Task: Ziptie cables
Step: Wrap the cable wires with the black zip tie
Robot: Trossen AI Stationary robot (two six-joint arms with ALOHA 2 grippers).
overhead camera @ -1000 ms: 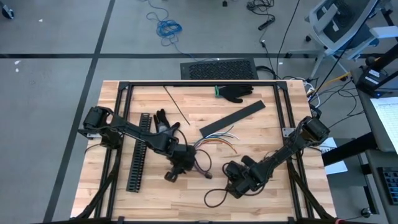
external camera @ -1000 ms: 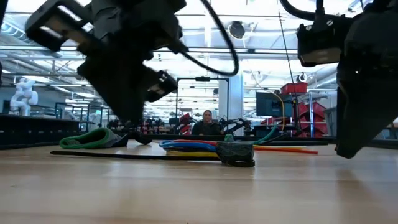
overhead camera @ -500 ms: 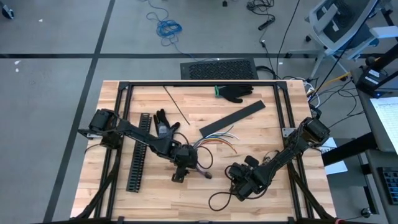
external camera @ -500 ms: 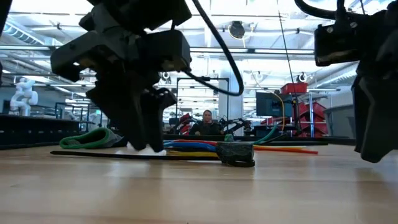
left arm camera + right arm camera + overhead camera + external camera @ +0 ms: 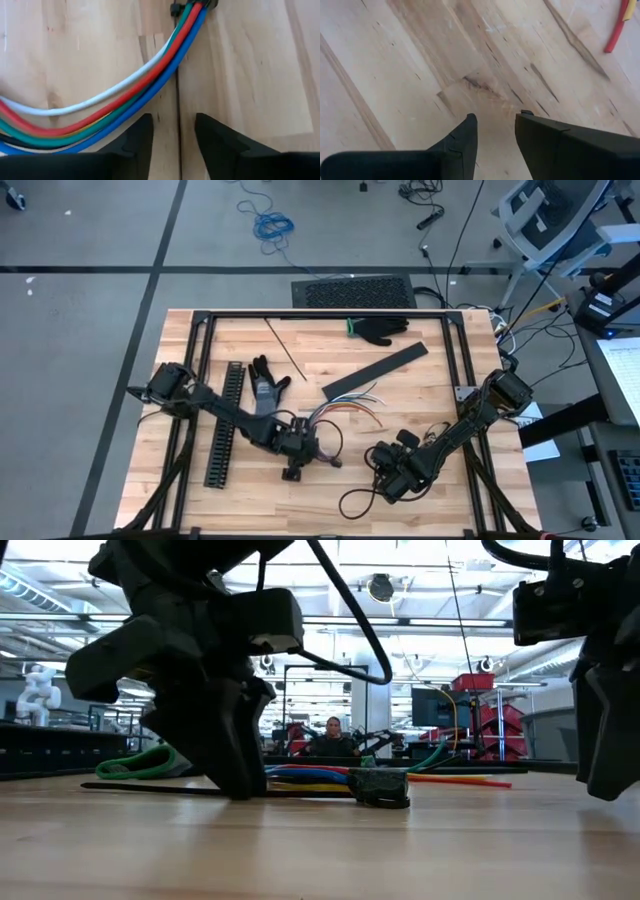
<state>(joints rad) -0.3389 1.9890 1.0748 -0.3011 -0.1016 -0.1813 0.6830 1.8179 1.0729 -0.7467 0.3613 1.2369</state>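
Note:
The cables (image 5: pixel 338 414), a bundle of white, red, green and blue wires (image 5: pixel 150 75), lie on the wooden table, bound at one end by a black wrap (image 5: pixel 380 787). A thin black strap (image 5: pixel 150 787) runs from there along the table. My left gripper (image 5: pixel 174 131) points down at the table just beside the bundle. It is open, with a finger on either side of a thin dark line (image 5: pixel 178 100) that leads out from under the blue wire. My right gripper (image 5: pixel 495 131) hangs open over bare wood near the table's front right (image 5: pixel 386 478).
A long black slotted channel (image 5: pixel 222 425) lies at the left and a flat black strip (image 5: pixel 375 370) at the middle. There are dark gloves (image 5: pixel 265 380) (image 5: pixel 378 328) and a thin rod (image 5: pixel 283 345) farther back, and a black cord loop (image 5: pixel 352 502) near the front edge. A person sits far behind the table (image 5: pixel 333 738).
My left gripper has come down from above the table until its fingertips are at the tabletop beside the cables. It has also gone a little toward the near edge and rolled at the wrist. The cables have stayed where they were.

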